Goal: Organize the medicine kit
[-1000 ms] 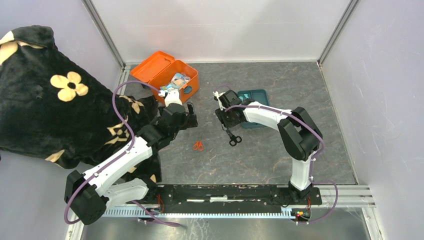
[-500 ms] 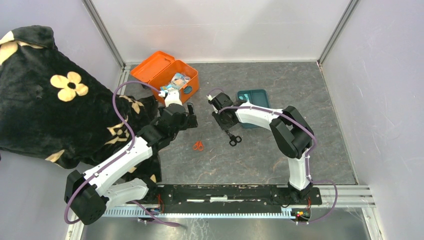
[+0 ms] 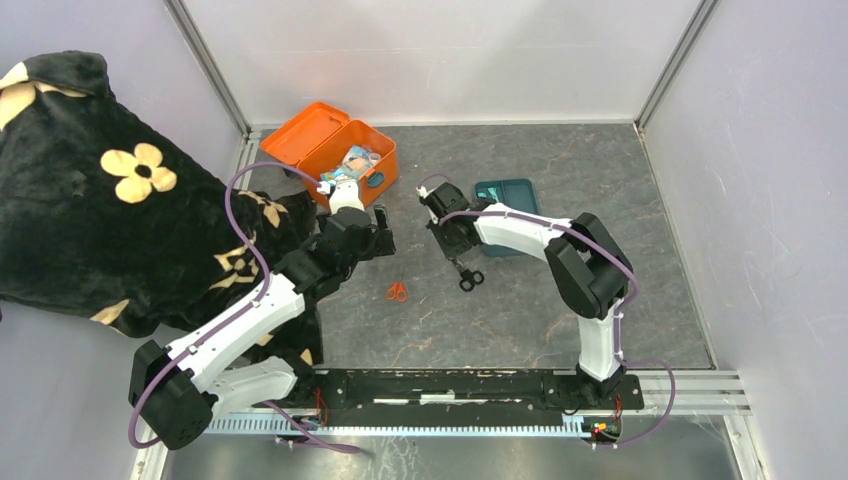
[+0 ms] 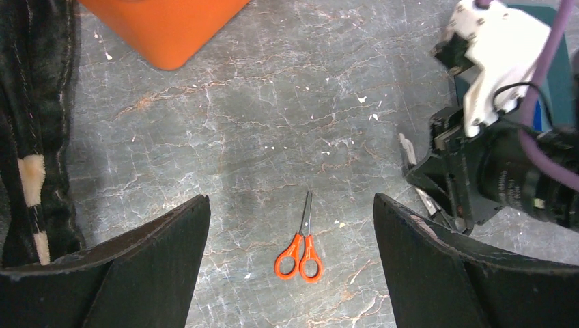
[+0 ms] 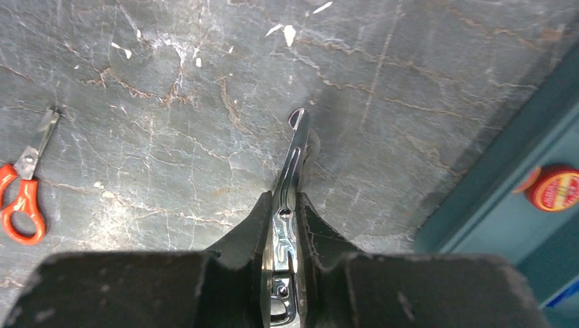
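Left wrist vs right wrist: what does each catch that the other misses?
Left wrist only: a corner of the medicine kit, black fabric, and the left hand, open. Right wrist only: a red round tin in the teal tray. Both: the right hand pinching a metal tool, the orange scissors lying on the table, plus part of the teal tray.

The medicine kit is glossy plastic, the shears polished metal, the blanket plush.
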